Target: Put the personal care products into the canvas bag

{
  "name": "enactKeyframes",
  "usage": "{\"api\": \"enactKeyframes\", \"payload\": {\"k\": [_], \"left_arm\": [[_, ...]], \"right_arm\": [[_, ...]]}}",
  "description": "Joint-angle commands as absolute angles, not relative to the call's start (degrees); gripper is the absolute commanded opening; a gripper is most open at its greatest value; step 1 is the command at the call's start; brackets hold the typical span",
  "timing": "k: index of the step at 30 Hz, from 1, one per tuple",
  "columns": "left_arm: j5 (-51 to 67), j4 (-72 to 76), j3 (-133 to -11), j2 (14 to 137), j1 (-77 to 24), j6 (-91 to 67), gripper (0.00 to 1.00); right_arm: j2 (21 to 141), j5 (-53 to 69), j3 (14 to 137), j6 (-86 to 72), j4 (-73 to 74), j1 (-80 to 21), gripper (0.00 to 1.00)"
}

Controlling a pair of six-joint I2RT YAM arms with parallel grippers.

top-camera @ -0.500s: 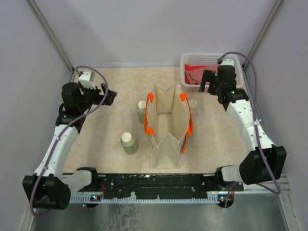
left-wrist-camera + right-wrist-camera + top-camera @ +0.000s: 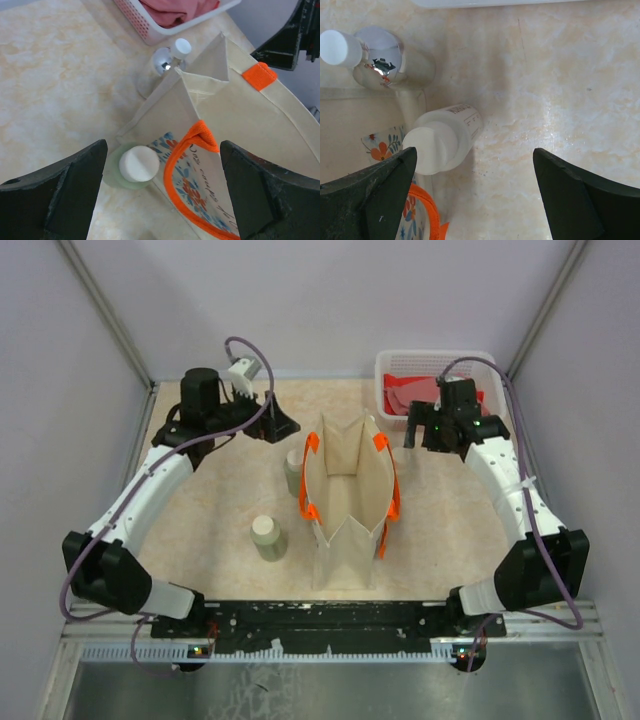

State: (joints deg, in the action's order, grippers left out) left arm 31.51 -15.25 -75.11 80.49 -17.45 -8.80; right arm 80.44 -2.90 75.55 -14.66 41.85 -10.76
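The beige canvas bag (image 2: 348, 502) with orange handles (image 2: 309, 480) stands open mid-table. One sage bottle (image 2: 268, 537) stands left of it. A second sage bottle (image 2: 293, 469) stands against the bag's left side and shows below my open left gripper (image 2: 162, 170), its white cap (image 2: 139, 163) between the fingers. My left gripper (image 2: 281, 426) hovers above it. My open right gripper (image 2: 417, 432) hangs over the bag's right rear; below it (image 2: 475, 167) a cream bottle (image 2: 445, 137) leans by the bag (image 2: 355, 112). A clear bottle (image 2: 382, 62) with a white cap stands behind; it also shows in the left wrist view (image 2: 167, 60).
A white lattice basket (image 2: 385, 368) holding a red cloth (image 2: 405, 392) stands at the back right, just behind the right gripper; it shows in the left wrist view (image 2: 137, 22) too. Grey walls enclose the table on three sides.
My left arm has swung from the far left toward the bag and now hovers over the bottle at its left side. My right gripper has shifted slightly left, toward the bag.
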Motion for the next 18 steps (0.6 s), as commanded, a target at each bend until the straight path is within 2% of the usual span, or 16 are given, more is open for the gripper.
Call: {"api": "enactKeyframes", "payload": {"k": [1,9,18], "left_arm": [[34.35,-17.66,-78.23,82.50,-21.15,-10.51,1.00],[28.23,-22.60,-81.20,86.59,-28.60,-8.95,0.99],[19.54,-27.49,-84.71,91.55,-31.88,-6.73,0.99]], "right_arm": [[80.33,-1.62,77.29,-14.82,42.14,-11.14,0.99],[82.00,-1.34,77.08,-14.32,42.33,-11.24,0.99],[83.29,1.26,78.21,-15.62,41.82,-12.26,0.99]]}}
